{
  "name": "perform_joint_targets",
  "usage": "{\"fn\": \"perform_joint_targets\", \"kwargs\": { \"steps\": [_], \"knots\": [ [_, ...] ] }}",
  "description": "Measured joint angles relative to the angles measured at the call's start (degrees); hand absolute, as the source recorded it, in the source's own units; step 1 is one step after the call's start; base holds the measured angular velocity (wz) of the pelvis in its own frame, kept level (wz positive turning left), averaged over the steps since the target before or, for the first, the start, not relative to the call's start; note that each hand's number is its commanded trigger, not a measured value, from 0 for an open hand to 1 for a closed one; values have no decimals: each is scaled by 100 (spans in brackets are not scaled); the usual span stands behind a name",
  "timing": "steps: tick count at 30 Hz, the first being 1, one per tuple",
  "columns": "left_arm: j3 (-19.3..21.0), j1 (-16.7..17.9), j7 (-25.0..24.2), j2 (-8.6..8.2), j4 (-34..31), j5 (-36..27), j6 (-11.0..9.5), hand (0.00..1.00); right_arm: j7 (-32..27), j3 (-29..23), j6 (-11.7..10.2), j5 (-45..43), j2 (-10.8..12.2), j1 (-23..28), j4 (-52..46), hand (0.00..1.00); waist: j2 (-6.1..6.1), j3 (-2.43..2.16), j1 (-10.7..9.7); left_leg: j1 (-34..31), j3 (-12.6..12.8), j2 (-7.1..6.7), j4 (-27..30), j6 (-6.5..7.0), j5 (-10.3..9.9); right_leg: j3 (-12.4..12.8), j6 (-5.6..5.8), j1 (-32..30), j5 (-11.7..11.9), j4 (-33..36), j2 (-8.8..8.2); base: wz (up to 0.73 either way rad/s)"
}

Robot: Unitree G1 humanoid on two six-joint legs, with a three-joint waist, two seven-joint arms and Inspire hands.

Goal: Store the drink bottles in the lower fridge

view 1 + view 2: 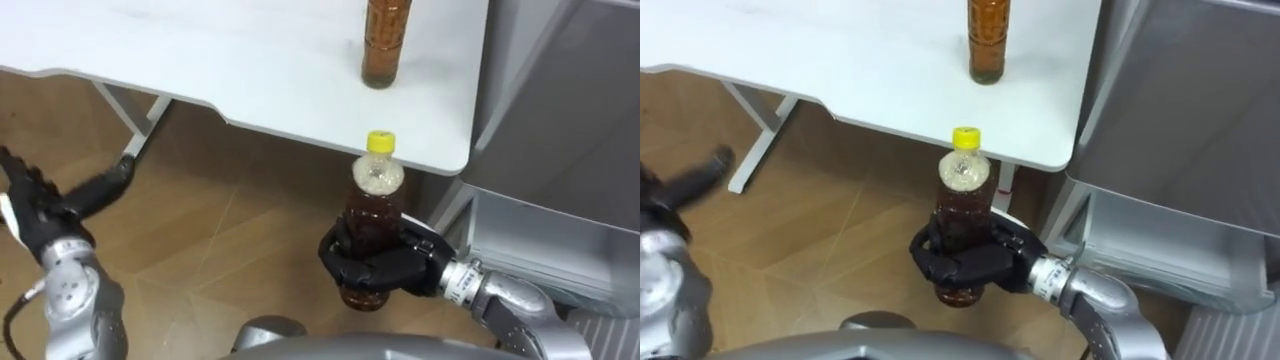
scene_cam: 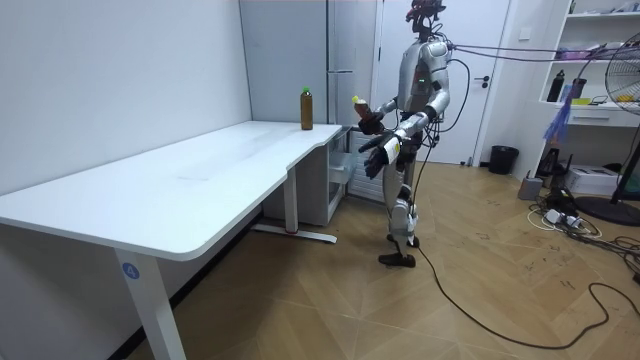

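Fingers of my right hand (image 1: 392, 266) were wrapped round the lower half of a bottle (image 1: 376, 200), held upright just off the table's (image 1: 250, 80) corner, near the fridge (image 1: 560, 110). My left hand (image 1: 35, 215) hung loose and spread, holding nothing. Full of brown drink, the bottle would, I judged, be fairly heavy, stiff and smooth enough to slip. Low on the body seemed the sound place to grip, not the yellow cap (image 1: 381, 142). A second bottle (image 1: 385, 50) stood on the table, its top cut off. The held bottle's base showed below my fingers, but I could not tell whether the lower fridge was open.
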Motion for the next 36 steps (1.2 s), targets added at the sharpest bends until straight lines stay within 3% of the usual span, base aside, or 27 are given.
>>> {"fn": "perform_joint_targets", "kwargs": {
  "steps": [4, 7, 12, 18, 22, 25, 29, 36],
  "knots": [
    [-548, 3, -245, 0, 1190, -519, 276, 0, -144, 170, 187, 4, 14, -245, 1, 100, 11, 13, 17, 5, 47, 9, -24, 2, -2, -15, 3, 29, 14, -7, -2, -5],
    [-579, 7, -441, -7, 1724, -1234, 509, 0, -211, 239, 324, 39, -4, -412, 18, 100, 35, 25, 20, -4, 45, 10, -30, 3, -2, -10, 1, 10, 15, 1, -3, 0],
    [-554, 84, -747, -15, 2714, -1494, 873, 0, -338, 248, 604, 191, -54, -470, 70, 100, 72, 28, 52, -133, 49, 11, 15, 3, -1, 9, -7, -102, 19, -1, 1, 0],
    [-539, 208, -985, -12, 3270, -2449, 1060, 0, -561, 314, 807, 554, -47, -470, 70, 100, 73, 31, 56, -111, 91, 20, 2, 3, -1, 35, -6, -139, 19, 0, 1, -1],
    [-432, 208, -1457, -11, 3689, -1973, 1130, 0, -584, 108, 825, 713, 3, -519, 69, 100, 66, 22, 22, -164, 153, 30, 7, 4, -2, 117, -11, -162, 21, 1, 4, -8],
    [-537, 149, -1748, 2, 3868, -1095, 1243, 0, -629, -15, 832, 746, -43, -589, 69, 100, 24, -2, -89, -238, 165, 14, 28, 7, -2, 113, -10, -216, 21, -1, 1, 3],
    [-1046, 84, -2052, 5, 3911, 262, 1460, 0, -661, -115, 831, 907, -10, -616, 54, 100, -6, -24, -368, -303, 174, -21, 42, 11, 0, 93, -9, -258, 21, -5, -3, 5],
    [-1576, -204, -2194, 50, 3885, 1621, 1559, 0, -847, -245, 820, 1281, -62, -644, 44, 100, -1, -22, -901, -271, 164, -20, 19, 11, 0, 75, -8, -223, 21, 1, 0, 1]
  ]
}}
